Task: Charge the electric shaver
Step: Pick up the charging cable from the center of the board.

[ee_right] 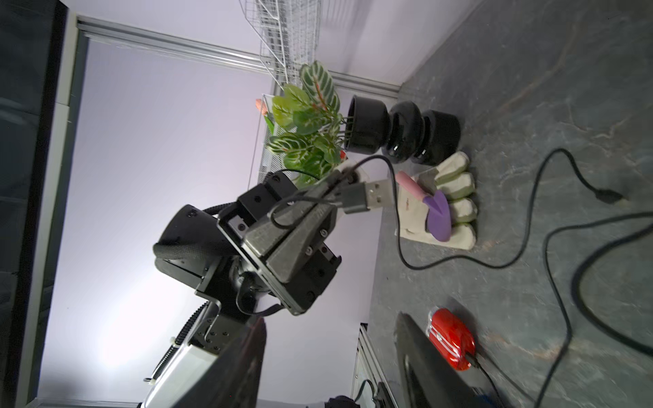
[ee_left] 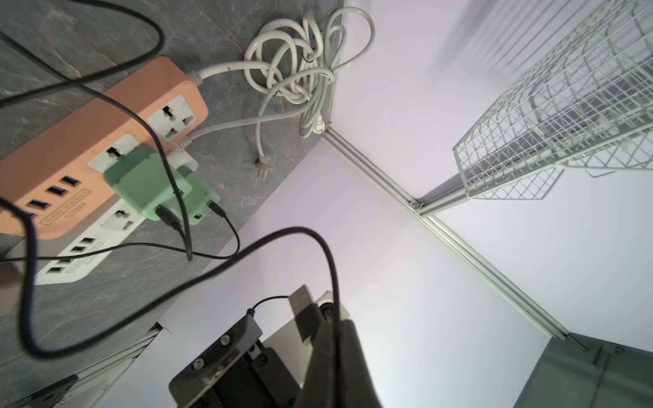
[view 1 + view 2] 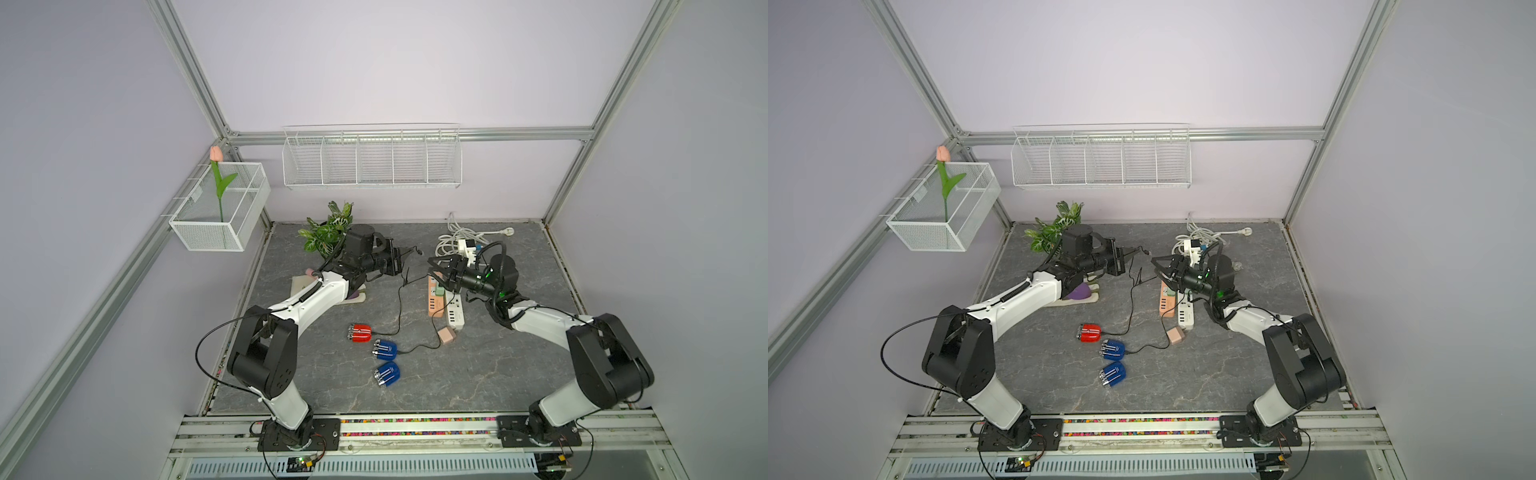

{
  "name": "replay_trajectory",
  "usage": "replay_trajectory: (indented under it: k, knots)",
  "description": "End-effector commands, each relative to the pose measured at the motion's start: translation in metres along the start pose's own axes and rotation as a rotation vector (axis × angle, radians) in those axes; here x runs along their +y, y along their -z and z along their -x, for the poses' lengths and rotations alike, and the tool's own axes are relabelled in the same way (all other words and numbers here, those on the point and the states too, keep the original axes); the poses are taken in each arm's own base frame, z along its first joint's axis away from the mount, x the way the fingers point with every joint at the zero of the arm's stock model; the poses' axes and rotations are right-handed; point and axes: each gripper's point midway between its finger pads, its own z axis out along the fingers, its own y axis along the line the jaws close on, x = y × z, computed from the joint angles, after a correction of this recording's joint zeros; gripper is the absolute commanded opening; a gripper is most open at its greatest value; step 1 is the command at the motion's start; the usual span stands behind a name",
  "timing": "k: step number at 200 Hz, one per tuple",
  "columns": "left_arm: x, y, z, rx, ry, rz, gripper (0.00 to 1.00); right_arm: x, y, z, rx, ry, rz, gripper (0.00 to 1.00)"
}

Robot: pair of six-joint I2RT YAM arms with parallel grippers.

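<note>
Toward seven o'clock of grey marbled tabletop (image 3: 498,374) centre: red oval plastic electric shaver (image 3: 360,333), blue oval electric shaver (image 3: 385,349) and second blue shaver (image 3: 387,374), lying flat in a row. Left gripper (image 1: 334,187), aloft at twelve o'clock, clenched on black USB-A plug (image 1: 367,196) of thin black cable (image 1: 395,219). Right gripper (image 3: 435,272) released, empty, over salmon-orange plastic power strip (image 2: 70,166) at two o'clock, printed "4USB SOCKET S204".

Lilac walls (image 3: 395,62), grey marbled tabletop (image 3: 498,374)
</note>
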Motion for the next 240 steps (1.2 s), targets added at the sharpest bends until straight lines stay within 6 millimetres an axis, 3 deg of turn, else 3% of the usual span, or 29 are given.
replay_trajectory:
  k: [1, 48, 116, 138, 185, 216, 221, 240]
  knots:
    - [-0.012, 0.004, -0.009, 0.031, 0.061, -0.030, 0.00, 0.007, -0.008, 0.021, -0.087, -0.112, 0.115, 0.62]
    - [-0.012, 0.003, -0.009, 0.036, 0.068, -0.033, 0.00, -0.001, -0.028, 0.044, -0.176, -0.248, 0.199, 0.58]
    - [-0.006, 0.002, -0.006, 0.033, 0.074, -0.025, 0.00, -0.002, -0.046, 0.038, -0.202, -0.331, 0.256, 0.43]
    - [-0.006, 0.002, -0.006, 0.031, 0.074, -0.026, 0.00, -0.003, -0.045, 0.042, -0.219, -0.331, 0.260, 0.31]
    - [-0.003, 0.007, -0.006, 0.024, 0.078, -0.025, 0.00, -0.002, -0.036, 0.052, -0.267, -0.321, 0.265, 0.25]
    - [-0.002, 0.009, -0.008, 0.028, 0.078, -0.021, 0.00, 0.005, -0.038, 0.053, -0.263, -0.317, 0.282, 0.11]
    - [-0.001, 0.009, -0.007, 0.026, 0.078, -0.019, 0.00, 0.017, -0.041, 0.056, -0.259, -0.305, 0.308, 0.07]
    - [0.001, 0.010, -0.006, 0.019, 0.079, -0.020, 0.00, 0.017, -0.037, 0.056, -0.269, -0.307, 0.305, 0.07]
